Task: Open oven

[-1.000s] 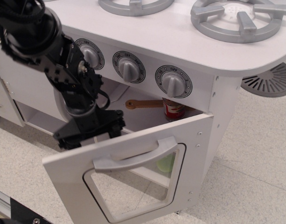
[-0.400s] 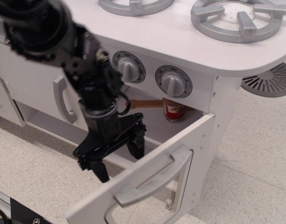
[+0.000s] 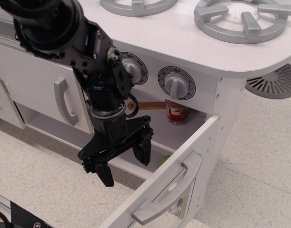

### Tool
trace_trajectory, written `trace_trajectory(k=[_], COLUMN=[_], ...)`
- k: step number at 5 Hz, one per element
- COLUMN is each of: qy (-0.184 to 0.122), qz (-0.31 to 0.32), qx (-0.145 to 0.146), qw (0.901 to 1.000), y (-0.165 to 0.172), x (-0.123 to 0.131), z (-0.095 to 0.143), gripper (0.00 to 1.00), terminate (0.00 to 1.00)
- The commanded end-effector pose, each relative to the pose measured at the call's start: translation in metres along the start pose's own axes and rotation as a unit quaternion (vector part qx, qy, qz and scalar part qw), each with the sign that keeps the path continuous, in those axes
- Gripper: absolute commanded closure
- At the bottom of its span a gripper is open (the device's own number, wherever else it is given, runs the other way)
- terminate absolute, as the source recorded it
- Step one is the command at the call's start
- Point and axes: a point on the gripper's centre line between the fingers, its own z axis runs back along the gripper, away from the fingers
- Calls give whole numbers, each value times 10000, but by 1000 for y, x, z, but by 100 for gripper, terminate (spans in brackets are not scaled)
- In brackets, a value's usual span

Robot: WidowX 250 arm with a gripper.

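The white toy-kitchen oven (image 3: 193, 142) sits under the right end of the white worktop (image 3: 183, 38), below the round grey dials, and its white door with the wide silver-grey bar handle (image 3: 169, 194) is swung well outward sideways on its right-hand hinges, its left end now far from the oven's front frame. Inside the open cavity, toward the back, stand a red-labelled tin can (image 3: 176, 111) and a brown wooden utensil (image 3: 148, 105), with a small green object (image 3: 163, 160) showing low down just behind the door's upper edge. The black robot gripper (image 3: 121, 159) hangs just left of the door, over the cavity opening, with its jaws spread apart and holding nothing; neither jaw appears to touch the door. The task looks nearly or fully done, so the risk now lies in the way out. A downward or rightward move could drive the jaws onto the door's edge and strain its hinges. A move inward could sweep the can or utensil over. If the hinge is springy, the unheld door might swing back shut. To the left of the oven, the plain white cabinet door with the vertical grey handle (image 3: 64, 102) stands close to the arm's black wrist and could be knocked on a careless retreat.
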Motion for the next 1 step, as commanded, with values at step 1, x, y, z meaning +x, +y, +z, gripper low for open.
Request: trace_trajectory(k=[1], qy=[-50], qz=[-4], qx=[-94], qw=[9999], y=[-7], x=[0], z=[7], gripper=[0], terminate=[100])
